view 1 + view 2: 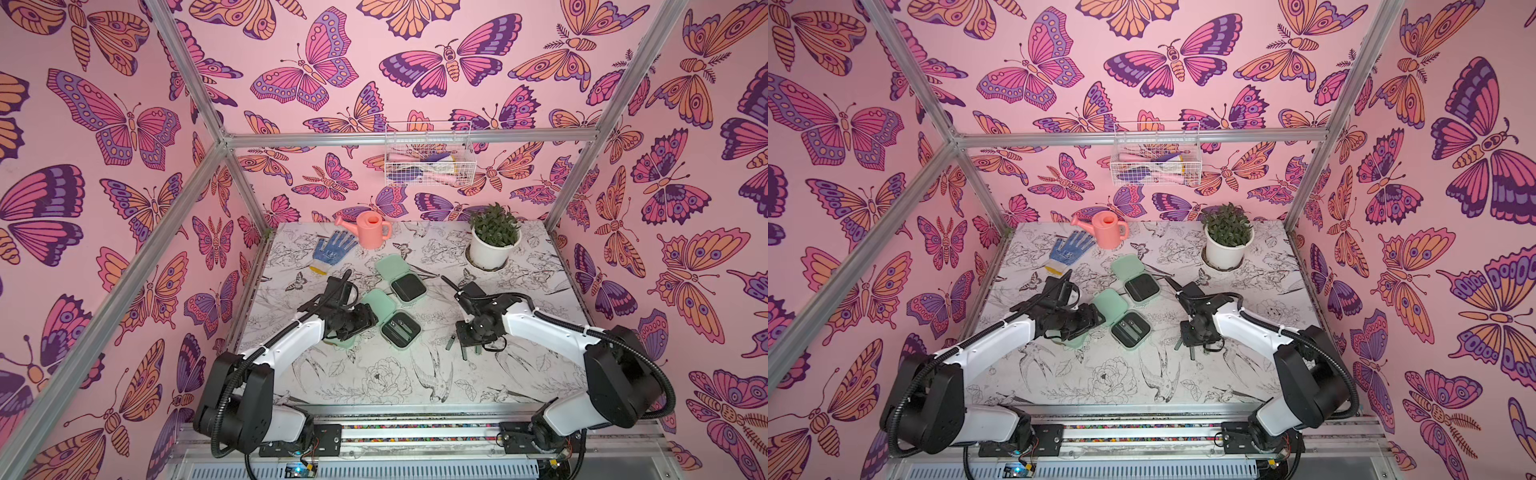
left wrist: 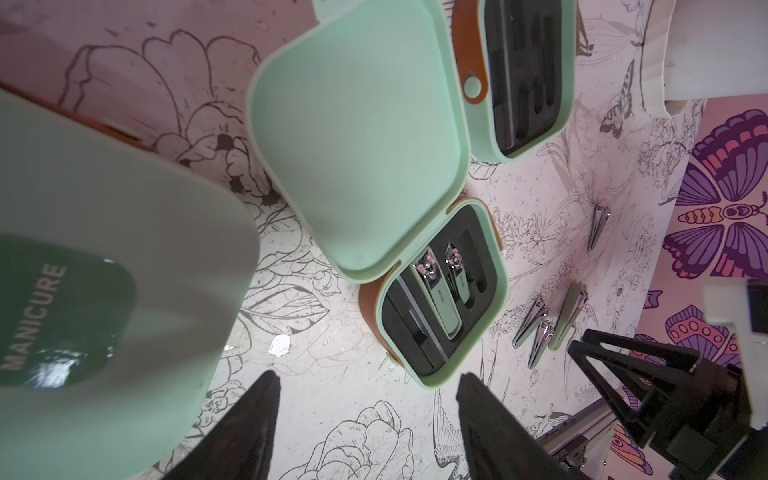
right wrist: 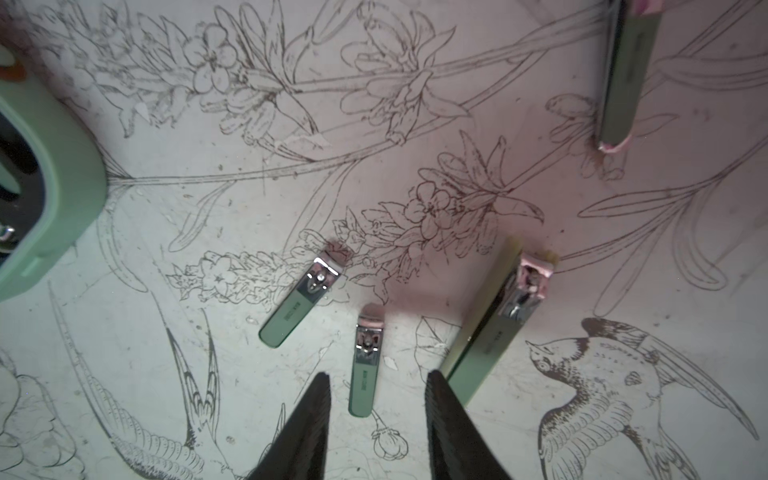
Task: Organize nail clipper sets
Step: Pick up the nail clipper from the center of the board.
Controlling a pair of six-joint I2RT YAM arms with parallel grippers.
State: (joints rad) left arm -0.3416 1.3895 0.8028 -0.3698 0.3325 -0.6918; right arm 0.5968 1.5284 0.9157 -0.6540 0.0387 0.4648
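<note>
Case [image 1: 345,343] mostly hidden under left arm [image 1: 291,336] | clipper [image 3: 625,75] cropped

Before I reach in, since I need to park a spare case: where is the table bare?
Bare: the front strip of the table between the two arms, and the back stretch between the watering can and potted plant. Crowded: the middle, with three mint cases by the left gripper, and loose clippers under the right gripper.

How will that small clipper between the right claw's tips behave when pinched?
Probably stiff: the small clipper looks metal, with a shiny head. Its smooth, narrow sides may slip in the right gripper. Lying flat, it shouldn't roll.
</note>
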